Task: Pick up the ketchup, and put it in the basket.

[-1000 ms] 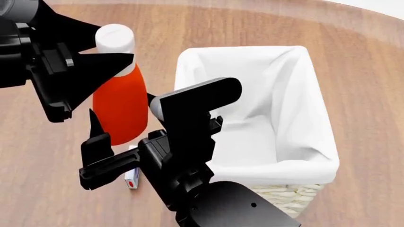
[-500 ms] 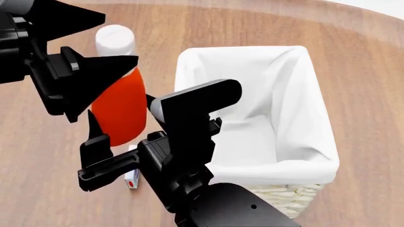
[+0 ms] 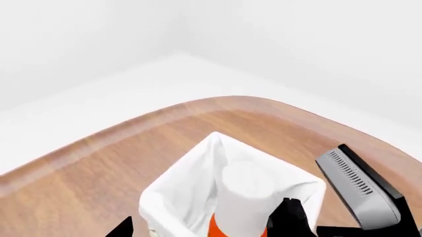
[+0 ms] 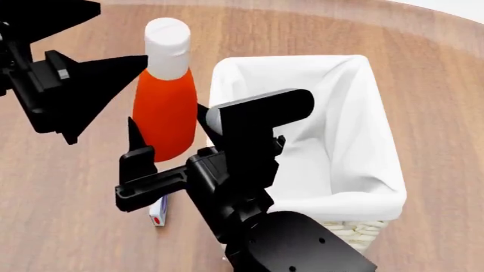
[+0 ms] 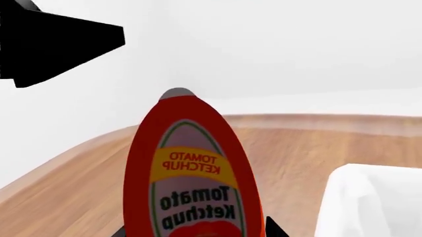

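Step in hand: carry phase. Tomato ketchup bottle (image 4: 165,107) upright, off tabletop, lower body clamped between fingers of right gripper (image 4: 162,164), cap above it. Wicker basket (image 4: 378,141) just beside gripper, on its right. Left gripper (image 4: 68,96) near bottle's far side, jaws apart, touching nothing. Next, probably: shift bottle sideways over white liner, lower inside, release. Small box (image 4: 157,212) on table below gripper.

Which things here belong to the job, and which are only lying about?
For the job:
- ketchup, upright, beside the basket
- basket, white liner, nothing seen inside
- right hand, at the ketchup's lower part
- left hand, next to the ketchup

Only lying about:
- small white box with red mark, on the table
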Tool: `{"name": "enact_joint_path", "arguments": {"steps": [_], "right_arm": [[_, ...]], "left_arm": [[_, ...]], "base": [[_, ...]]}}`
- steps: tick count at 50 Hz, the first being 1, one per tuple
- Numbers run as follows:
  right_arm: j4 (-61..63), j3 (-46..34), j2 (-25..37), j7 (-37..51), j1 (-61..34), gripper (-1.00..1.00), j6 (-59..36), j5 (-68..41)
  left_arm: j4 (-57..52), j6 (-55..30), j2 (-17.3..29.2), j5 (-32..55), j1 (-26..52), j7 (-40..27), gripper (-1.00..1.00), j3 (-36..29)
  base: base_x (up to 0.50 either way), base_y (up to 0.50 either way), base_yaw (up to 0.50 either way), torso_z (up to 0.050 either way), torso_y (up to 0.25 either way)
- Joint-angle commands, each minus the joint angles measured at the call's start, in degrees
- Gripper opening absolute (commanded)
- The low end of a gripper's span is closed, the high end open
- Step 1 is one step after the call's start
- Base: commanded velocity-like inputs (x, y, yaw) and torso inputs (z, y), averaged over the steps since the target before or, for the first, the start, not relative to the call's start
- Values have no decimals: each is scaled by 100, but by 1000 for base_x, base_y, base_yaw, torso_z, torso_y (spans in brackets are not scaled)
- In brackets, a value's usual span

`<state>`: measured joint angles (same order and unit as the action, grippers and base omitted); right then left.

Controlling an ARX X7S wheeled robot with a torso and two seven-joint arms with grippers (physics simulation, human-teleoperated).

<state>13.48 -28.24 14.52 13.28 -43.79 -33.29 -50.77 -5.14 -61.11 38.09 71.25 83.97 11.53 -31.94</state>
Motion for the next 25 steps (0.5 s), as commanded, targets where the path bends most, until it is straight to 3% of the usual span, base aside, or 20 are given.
{"name": "enact_joint_path", "arguments": {"steps": [1, 13, 15, 25], "right_arm": [[-78, 227, 115, -45, -108, -100, 71, 71], [-209, 508, 235, 114, -297, -100, 63, -29], [-197, 481, 297, 111, -331, -100, 60, 44], [-219, 530, 460, 323, -652, -100, -228, 17]], "left_arm": [[-579, 162, 311, 520, -431, -438, 100, 484], [-1508, 678, 465, 833, -1246, -1309, 100, 991], [-1898, 981, 523, 680, -1828, -1441, 100, 1059], [-2515, 1796, 475, 385, -3079, -2292, 100, 1491]], "base": [[0, 0, 0, 0, 0], [0, 0, 0, 0, 1], [0, 0, 0, 0, 0], [0, 0, 0, 0, 0]]}}
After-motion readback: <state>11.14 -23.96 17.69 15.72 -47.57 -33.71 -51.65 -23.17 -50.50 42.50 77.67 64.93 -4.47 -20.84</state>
